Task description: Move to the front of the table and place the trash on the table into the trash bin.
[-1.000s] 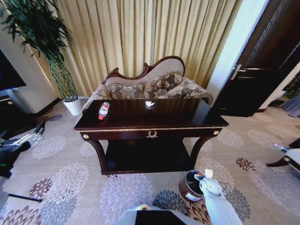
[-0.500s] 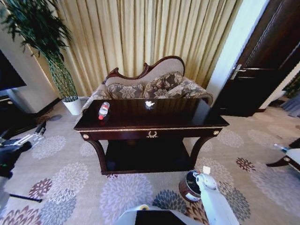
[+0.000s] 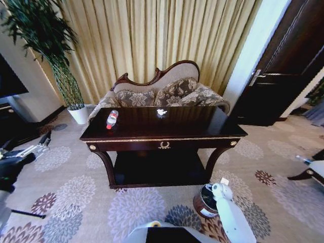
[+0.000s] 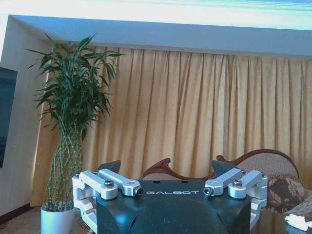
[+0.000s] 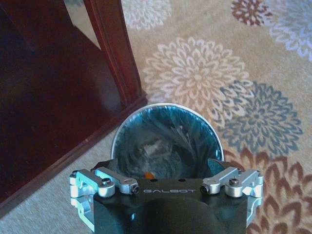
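The dark glossy table [image 3: 202,132] stands in front of me. On its top lie a clear bottle with a red cap [image 3: 112,119] at the left and a white crumpled scrap [image 3: 161,112] near the back middle. That scrap [image 4: 296,222] also appears at the edge of the left wrist view. The brown trash bin [image 3: 202,205] stands on the carpet by the table's right front leg. My right gripper [image 5: 161,165] hangs open just above the bin's mouth [image 5: 165,139], nothing between its fingers. A tiny orange piece [image 5: 147,174] lies inside the bin. My left gripper [image 4: 165,168] is open and empty, held well above table height at the left [image 3: 43,142].
A carved-back patterned sofa [image 3: 162,93] sits right behind the table, curtains behind it. A tall plant in a white pot [image 3: 78,114] stands at the back left. A dark door [image 3: 283,76] is at the right. Flowered carpet lies around the table.
My right arm has shifted slightly down and left over the bin. The table, bottle and scrap have not moved.
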